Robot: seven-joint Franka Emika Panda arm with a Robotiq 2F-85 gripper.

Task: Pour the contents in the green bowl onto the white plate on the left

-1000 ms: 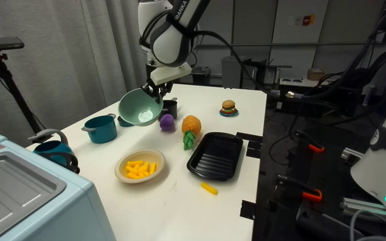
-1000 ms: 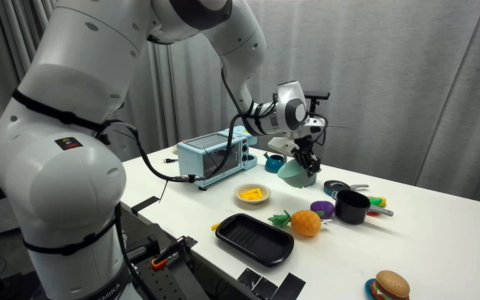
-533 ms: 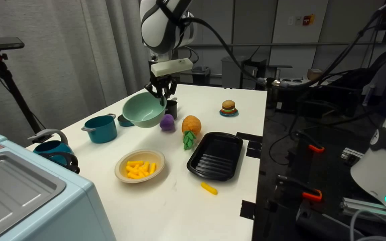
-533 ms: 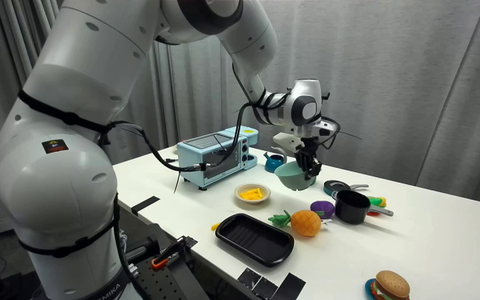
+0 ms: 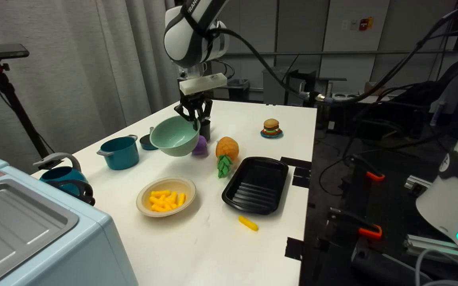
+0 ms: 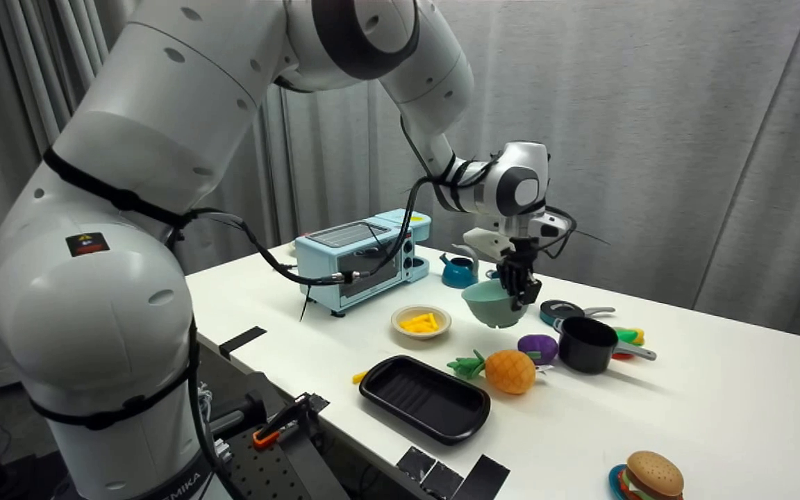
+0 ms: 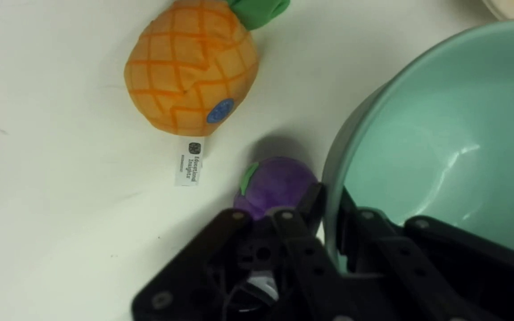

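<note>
In an exterior view, is holding bowl (image 5: 173, 139) with gripper (image 5: 196, 122), at twelve o'clock from plate (image 5: 175, 184) with pieces (image 5: 165, 201). In an exterior view, is hovering at one o'clock from tray (image 6: 424, 399). In wrist view, is pinching rim (image 7: 360, 133) between fingers (image 7: 350, 223).

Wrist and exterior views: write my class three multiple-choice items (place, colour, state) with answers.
1. Where are the heaped yellow pieces?
A) black tray
B) teal pot
C) white plate

2. What colour is the rounded toy beside the pineapple?
A) purple
B) white
C) blue

3. The gripper is:
A) open
B) shut on the green bowl
C) shut on the pineapple

1 C, they lie inside its rim.
2 A, purple in all three views.
3 B, its jaws pinch the bowl's rim in the wrist view.
</note>
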